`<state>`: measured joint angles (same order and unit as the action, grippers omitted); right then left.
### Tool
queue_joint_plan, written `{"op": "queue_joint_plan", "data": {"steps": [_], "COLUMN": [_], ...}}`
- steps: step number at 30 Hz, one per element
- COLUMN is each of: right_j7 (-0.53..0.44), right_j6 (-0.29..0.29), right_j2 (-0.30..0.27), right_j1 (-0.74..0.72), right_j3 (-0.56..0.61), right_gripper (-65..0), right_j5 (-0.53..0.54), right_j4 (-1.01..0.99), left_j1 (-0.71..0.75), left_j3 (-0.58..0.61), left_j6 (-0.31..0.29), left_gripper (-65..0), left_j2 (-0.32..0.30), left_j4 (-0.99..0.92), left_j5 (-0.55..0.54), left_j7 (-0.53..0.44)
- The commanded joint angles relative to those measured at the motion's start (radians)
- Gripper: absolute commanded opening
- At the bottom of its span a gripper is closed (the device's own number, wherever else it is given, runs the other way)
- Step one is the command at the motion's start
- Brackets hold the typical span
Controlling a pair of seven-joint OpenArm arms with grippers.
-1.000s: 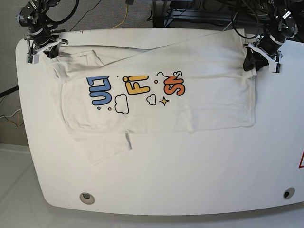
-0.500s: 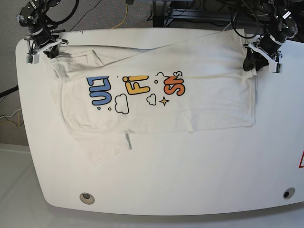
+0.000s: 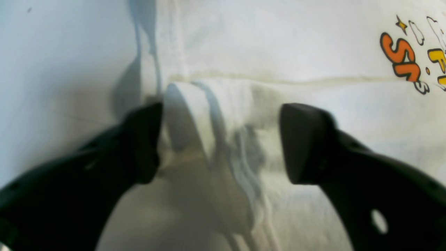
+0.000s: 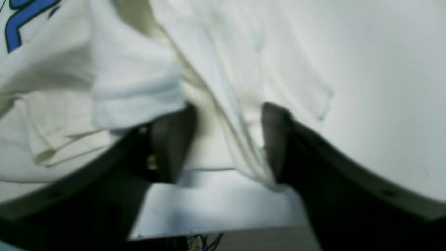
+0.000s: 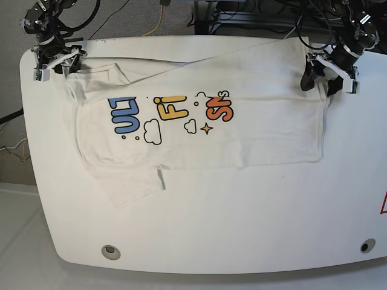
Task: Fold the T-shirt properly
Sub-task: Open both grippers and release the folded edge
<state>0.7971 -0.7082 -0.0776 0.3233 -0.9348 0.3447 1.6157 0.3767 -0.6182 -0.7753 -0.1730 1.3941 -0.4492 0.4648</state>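
Note:
The white T-shirt (image 5: 254, 127) lies spread on the table with its blue, yellow and orange print facing up and one sleeve (image 5: 130, 184) pointing to the front left. My left gripper (image 5: 318, 80) is at the shirt's right edge. In the left wrist view it (image 3: 221, 139) is open, and a raised fold of the shirt (image 3: 195, 115) stands between the jaws. My right gripper (image 5: 59, 63) is at the shirt's far left corner. In the right wrist view it (image 4: 228, 139) is open, with bunched shirt cloth (image 4: 132, 87) lying in the gap.
The white table (image 5: 242, 229) has a round hole at the front left (image 5: 110, 252) and one at the front right (image 5: 367, 245). Its back edge shows under my right gripper (image 4: 209, 209). Cables hang behind the table (image 5: 160, 18).
My left gripper has opened at the shirt's right edge. My right gripper has spread too. The shirt has shifted a little to the left.

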Motion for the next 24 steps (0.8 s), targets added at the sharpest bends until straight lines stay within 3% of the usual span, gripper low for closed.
{"op": "queue_joint_plan", "data": {"steps": [1,5,8,17,24], "right_j7": [0.011,0.011,0.012,0.017,0.018], "right_j6": [0.01,0.01,0.01,0.01,0.01], "right_j2": [-0.015,-0.015,-0.015,-0.015,-0.015], "right_j1": [0.004,0.004,0.004,0.004,-0.008], "right_j3": [-0.023,-0.026,-0.026,-0.028,-0.028], "right_gripper": [-17.5,-4.7,-0.8,-0.8,-0.8], "right_j5": [-0.014,-0.014,-0.014,-0.014,-0.014], "right_j4": [0.027,0.057,0.091,0.177,0.191], "left_j1": [0.032,0.031,0.025,0.008,-0.008], "left_j3": [0.004,0.002,0.002,-0.013,-0.048], "left_j6": [0.077,0.077,0.077,0.077,0.077], "left_gripper": [-6.4,-6.5,-6.5,-6.5,-6.5], "left_j2": [0.002,0.002,0.002,0.002,0.003], "left_j4": [-0.031,-0.026,-0.025,0.046,0.109], "left_j5": [0.188,0.186,0.186,0.186,0.186], "left_j7": [0.213,0.213,0.213,0.219,0.277]}}
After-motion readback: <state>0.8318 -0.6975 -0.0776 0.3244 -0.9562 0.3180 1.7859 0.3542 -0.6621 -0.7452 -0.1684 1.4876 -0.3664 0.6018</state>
